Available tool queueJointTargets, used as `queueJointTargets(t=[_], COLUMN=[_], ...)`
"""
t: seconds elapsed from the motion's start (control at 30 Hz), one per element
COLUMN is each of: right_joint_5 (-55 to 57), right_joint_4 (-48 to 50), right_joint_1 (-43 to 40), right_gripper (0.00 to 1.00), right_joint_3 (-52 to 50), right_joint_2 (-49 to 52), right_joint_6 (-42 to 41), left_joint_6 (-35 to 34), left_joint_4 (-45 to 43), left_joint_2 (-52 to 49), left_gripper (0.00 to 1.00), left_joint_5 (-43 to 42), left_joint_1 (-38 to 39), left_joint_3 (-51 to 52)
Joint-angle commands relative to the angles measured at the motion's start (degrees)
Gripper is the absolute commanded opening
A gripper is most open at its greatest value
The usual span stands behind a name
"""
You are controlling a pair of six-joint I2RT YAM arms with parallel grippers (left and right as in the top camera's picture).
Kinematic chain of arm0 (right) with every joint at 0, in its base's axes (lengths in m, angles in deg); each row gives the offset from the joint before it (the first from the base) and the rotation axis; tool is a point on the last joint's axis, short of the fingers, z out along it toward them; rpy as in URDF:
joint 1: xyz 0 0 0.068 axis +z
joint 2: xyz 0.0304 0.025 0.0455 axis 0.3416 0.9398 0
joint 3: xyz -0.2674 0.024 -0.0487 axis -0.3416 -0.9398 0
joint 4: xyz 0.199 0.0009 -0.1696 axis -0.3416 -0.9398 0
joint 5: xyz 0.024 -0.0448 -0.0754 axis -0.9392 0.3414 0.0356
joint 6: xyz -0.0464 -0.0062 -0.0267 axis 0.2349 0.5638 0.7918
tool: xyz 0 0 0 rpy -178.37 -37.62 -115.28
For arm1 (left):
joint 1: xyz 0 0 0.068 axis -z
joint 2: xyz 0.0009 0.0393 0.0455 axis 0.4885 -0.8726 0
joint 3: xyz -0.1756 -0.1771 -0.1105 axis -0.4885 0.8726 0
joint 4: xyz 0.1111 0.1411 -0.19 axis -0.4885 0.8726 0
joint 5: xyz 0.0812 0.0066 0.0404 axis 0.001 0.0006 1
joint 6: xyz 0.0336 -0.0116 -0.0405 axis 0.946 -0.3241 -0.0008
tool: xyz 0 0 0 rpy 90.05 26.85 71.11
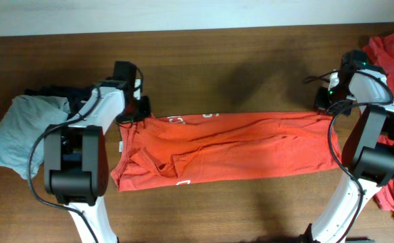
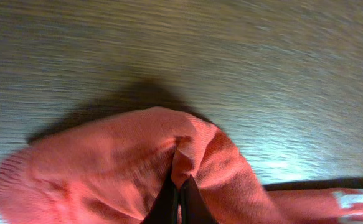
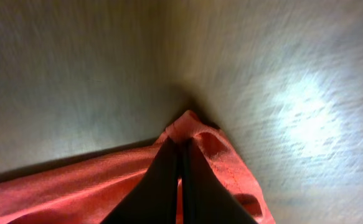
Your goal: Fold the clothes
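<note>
Gripping the orange-red T-shirt (image 1: 230,145) at both far corners, spread lengthwise across the desk (image 1: 237,67). Pinched tight on cloth with left fingers (image 2: 167,202), likewise with right fingers (image 3: 162,180). Flanked by grey garment (image 1: 11,131) and orange-red heap (image 1: 392,47).

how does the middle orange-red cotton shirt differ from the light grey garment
The orange-red cotton shirt is stretched long; the light grey garment is bunched. The shirt has white print; the garment looks plain. The left tool and right tool pinch the shirt, not the garment. Both lie on the wooden table.
</note>
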Motion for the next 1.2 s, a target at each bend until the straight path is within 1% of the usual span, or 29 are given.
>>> queueJointTargets(t=[0.0,0.2,0.27,0.67,0.8,0.83,0.87,0.93,1.0,1.03,1.1,1.17], right_joint_5=[3.19,3.26,3.19,3.13,2.97,2.67,1.97,-0.35,-1.79,-2.27,-2.25,-2.27], right_joint_4=[3.06,5.81,5.84,5.4,4.39,4.07,3.85,3.3,2.89,2.86,2.71,2.56], right_joint_1=[-0.59,-0.59,-0.83,-3.04,-3.17,-3.15,-3.17,-3.17,-3.17,-3.17,-3.21,-3.21], right_gripper=[0.04,0.04,0.04,0.04,0.06,0.09,0.11,0.2,0.3,0.35,0.4,0.45], right_joint_3=[0.28,0.28,0.28,0.28,0.31,0.31,0.31,0.33,0.44,0.44,0.46,0.44], right_joint_2=[1.27,1.27,1.27,1.27,1.18,1.11,0.92,0.22,-0.7,-1.73,-3.52,-5.31], right_joint_6=[-0.9,-1.86,-3.56,-5.01,-4.92,-4.81,-4.79,-4.76,-4.79,-4.79,-4.81,-4.81], left_joint_6=[0.11,0.15,0.13,0.11,0.15,0.17,0.17,0.72,1.92,2.1,3.17,5.03], left_joint_4=[0.04,0.09,0.39,1.53,1.44,1.31,1.29,1.31,1.57,2.03,2.73,3.69], left_joint_2=[3.65,5.14,5.14,5.14,5.14,5.14,5.14,5.14,5.33,5.86,6.82,7.89], left_gripper=[0.0,0.0,0.01,0.01,0.0,0.01,0.02,0.17,0.27,0.37,0.44,0.46], left_joint_5=[2.89,2.95,2.91,4.33,4.24,4.24,4.22,4.22,4.24,4.11,3.74,2.69], left_joint_1=[-3.52,-5.09,-5.44,-5.55,-5.55,-5.55,-5.55,-5.53,-5.53,-5.55,-5.55,-5.53], left_joint_3=[-0.09,-0.07,-0.07,-0.07,-0.07,-0.07,-0.15,-0.68,-1.49,-2.23,-3.26,-4.44])
